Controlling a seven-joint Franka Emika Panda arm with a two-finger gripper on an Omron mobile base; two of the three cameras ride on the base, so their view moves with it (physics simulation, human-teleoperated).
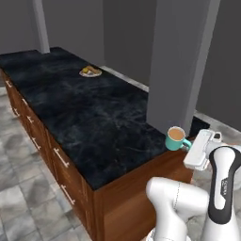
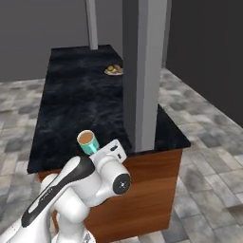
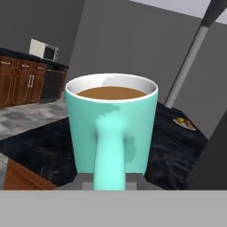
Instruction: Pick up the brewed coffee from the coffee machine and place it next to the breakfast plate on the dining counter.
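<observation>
I see a smooth, matt teal mug (image 3: 111,128), a polished black marbled stone counter (image 1: 84,117), and its reddish wood base (image 1: 132,197).

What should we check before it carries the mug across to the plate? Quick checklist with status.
1. Mug held: ok, the tool is shut on its handle.
2. Mug upright, coffee level: ok, liquid sits below the rim in the hand view.
3. Mug lifted off the dining counter: cannot tell, it shows over the near right corner.
4. Plate located: ok, at the far end near the counter's right edge.
5. Path along the counter: ok on the bare black top; grey pillar stands on the right, so keep left of it.
6. Free spot beside plate: ok, bare stone around it.
</observation>
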